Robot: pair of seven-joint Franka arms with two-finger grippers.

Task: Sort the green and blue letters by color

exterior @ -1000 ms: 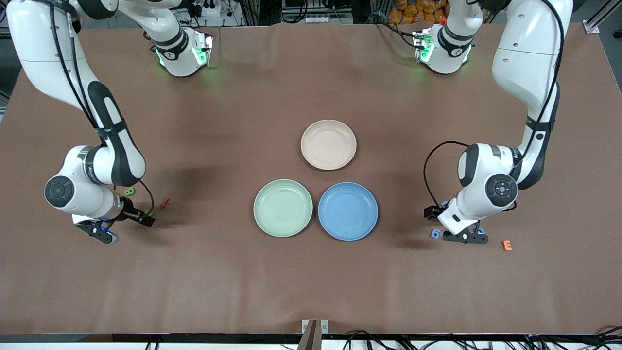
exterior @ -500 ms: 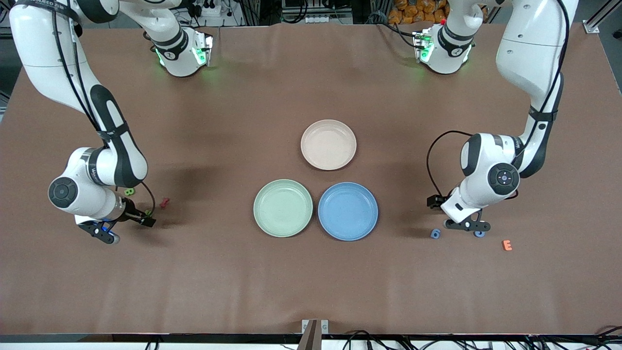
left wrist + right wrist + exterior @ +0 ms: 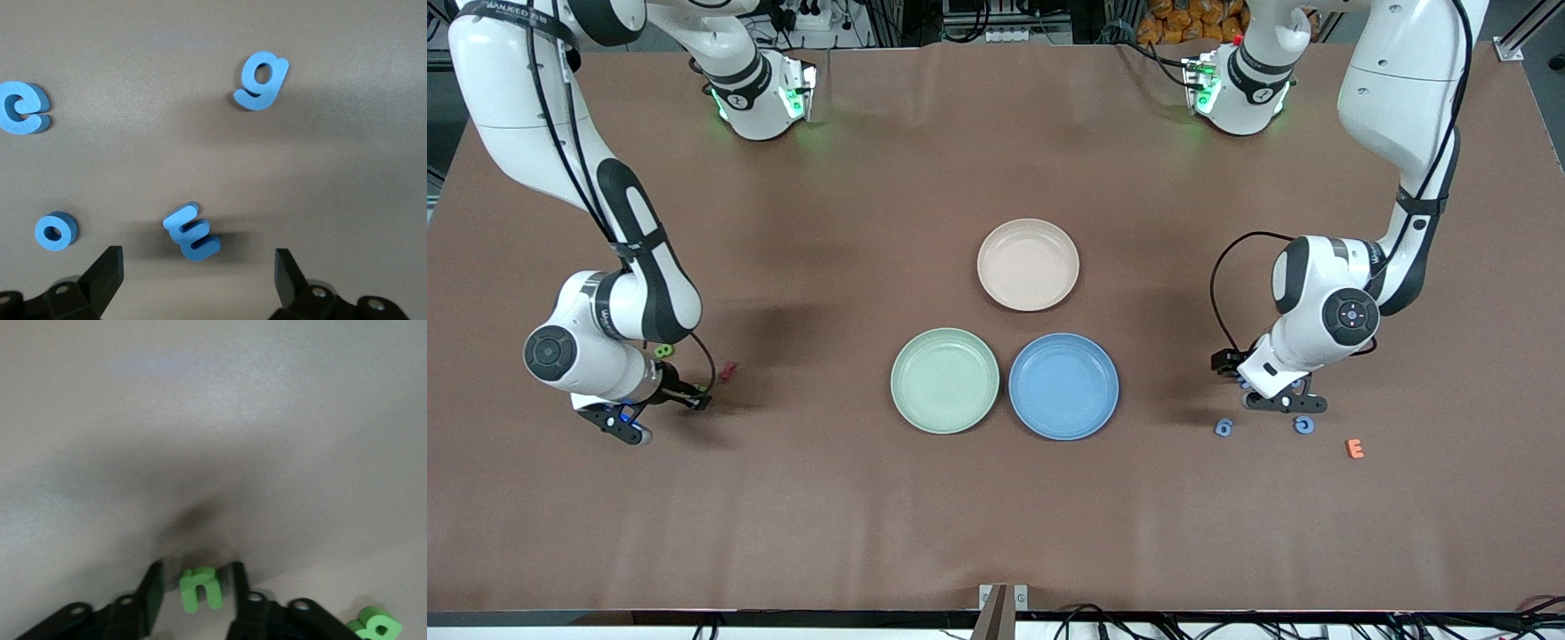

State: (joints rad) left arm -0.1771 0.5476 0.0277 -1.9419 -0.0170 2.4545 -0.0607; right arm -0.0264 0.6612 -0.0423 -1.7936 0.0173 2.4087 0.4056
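The right gripper [image 3: 193, 597], low over the right arm's end of the table [image 3: 827, 498], had its fingers [image 3: 152, 593] closing towards the sides of a green letter n [image 3: 200, 588]; the piece had not yet left the cloth. Another green letter [image 3: 375, 627] lay just beside it, and also showed in the front view near a dark red letter [image 3: 729, 370]. The left gripper [image 3: 199, 280] hovered with its jaws spread wide and empty over four blue letters: an E [image 3: 190, 232] between the fingertips, an o [image 3: 55, 231], a c [image 3: 23, 108] and a g [image 3: 261, 81]. An orange E [image 3: 1355, 449] lay apart. A good lift would probably be straight and slow, keeping the n square before carrying it to the green plate [image 3: 911, 404]; the blue plate [image 3: 1107, 387] and pink plate [image 3: 1028, 298] sat empty. The brown cloth was matte and slightly creased; cables and equipment lined the table's edges.
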